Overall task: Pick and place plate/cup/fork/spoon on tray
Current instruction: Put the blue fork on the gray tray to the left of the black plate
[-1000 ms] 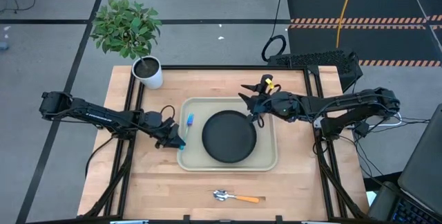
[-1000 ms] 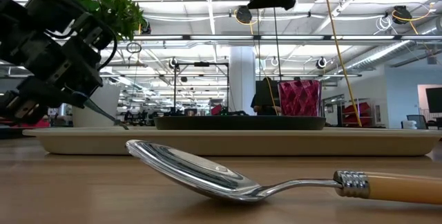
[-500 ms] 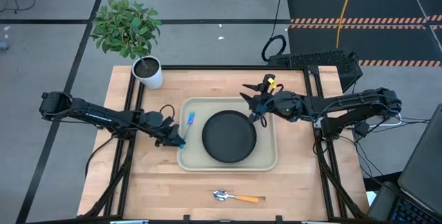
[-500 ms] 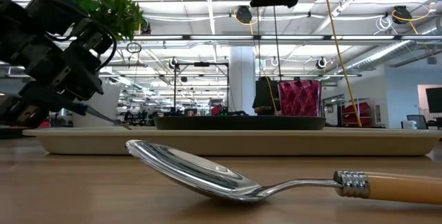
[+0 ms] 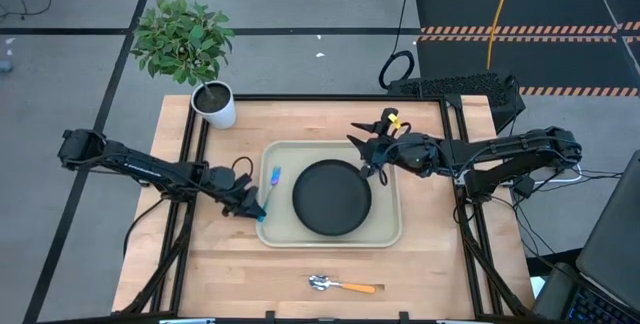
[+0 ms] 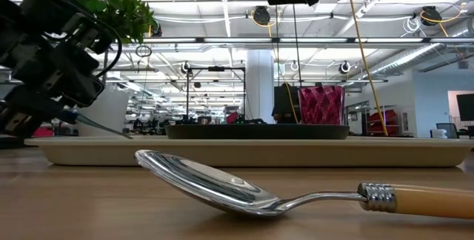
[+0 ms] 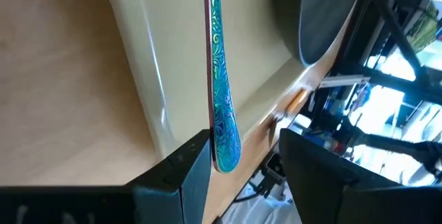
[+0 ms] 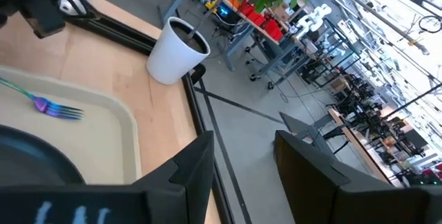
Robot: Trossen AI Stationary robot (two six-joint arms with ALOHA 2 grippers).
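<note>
Blue fork [image 5: 272, 176] lies on the tray [image 5: 390, 232], along its left rim in the high view, long axis running top-to-bottom of frame w/ handle end toward the lower edge. Left gripper [image 5: 258, 210] sits just beside that handle end at the tray's lower-left corner; in the left wrist view its fingers [image 7: 181, 172] stand apart w/ the handle tip between them, not clamped, so I'd call it open and holding nothing. Black plate [image 5: 331, 197] is centred on the tray. Red patterned thing shows only in the low view, in the background beyond the table; no cup in view. Spoon [image 5: 341, 285] is off the tray, on the wood table [image 5: 430, 264] at lower centre, long axis left-right, bowl to the left. Neither arm is close to it; left gripper looks somewhat nearer. Right gripper [image 5: 366, 150] hovers over the tray's upper right, fingers apart, empty. Spoon looks like the piece left to move.
</note>
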